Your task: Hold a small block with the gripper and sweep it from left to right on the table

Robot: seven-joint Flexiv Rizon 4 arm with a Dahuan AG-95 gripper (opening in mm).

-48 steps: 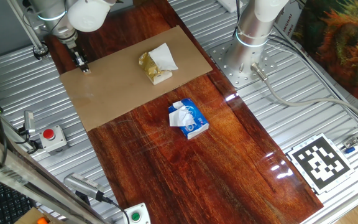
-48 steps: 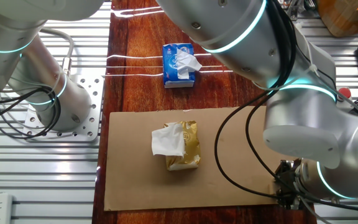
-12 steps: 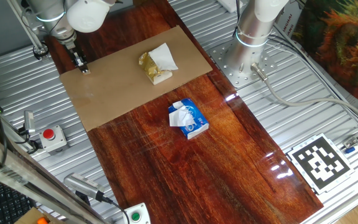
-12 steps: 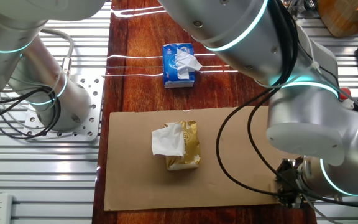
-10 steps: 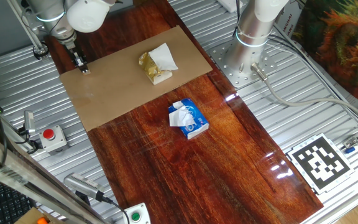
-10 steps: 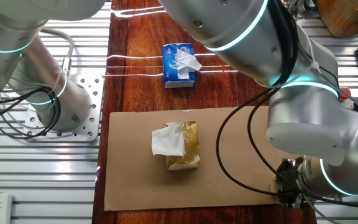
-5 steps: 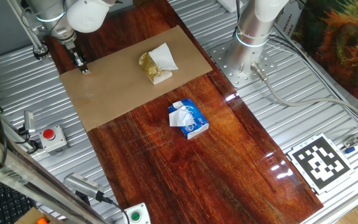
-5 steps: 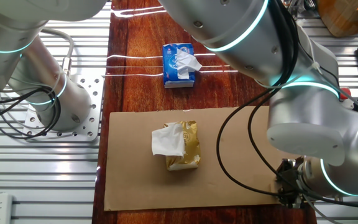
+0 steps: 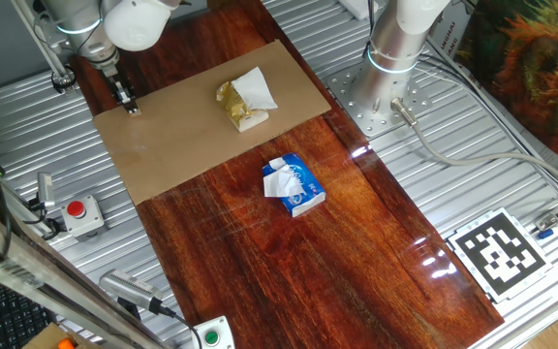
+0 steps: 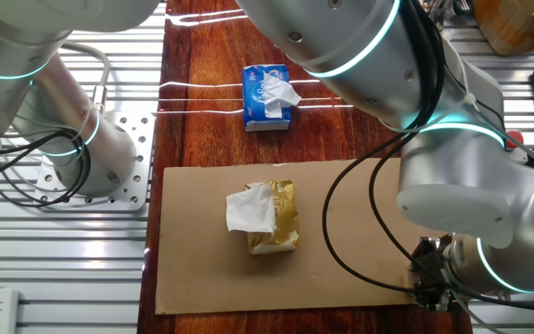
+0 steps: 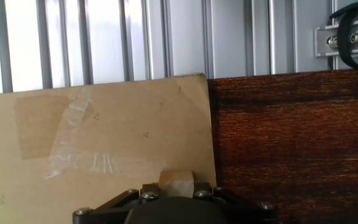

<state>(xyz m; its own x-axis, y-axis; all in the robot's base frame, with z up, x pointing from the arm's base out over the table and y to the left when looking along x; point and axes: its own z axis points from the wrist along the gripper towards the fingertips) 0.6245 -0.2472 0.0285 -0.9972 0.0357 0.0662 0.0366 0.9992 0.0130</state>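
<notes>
Hand view: block is showing as a pale tan piece at bottom edge, sitting just above the black end effector body, on the cardboard sheet near its right edge; clear tape patch is lying to the left.
End effector: is pointing down at the sheet's far left corner in one fixed view; fingers look narrow and are sitting at the block, but can't tell for sure if they're gripping it. In the other fixed view it's showing beside the arm's big silver joint.
Block in fixed views: too small to make out.
Counter: glossy red-brown wood w/ the tan sheet lying across its far end.
Yellow lump w/ white paper: is sitting mid-sheet, well apart from the end effector.
Blue-white packet: is lying on bare wood, just off the sheet's near edge.
Red button: is sitting on the ribbed metal, left of the counter.
</notes>
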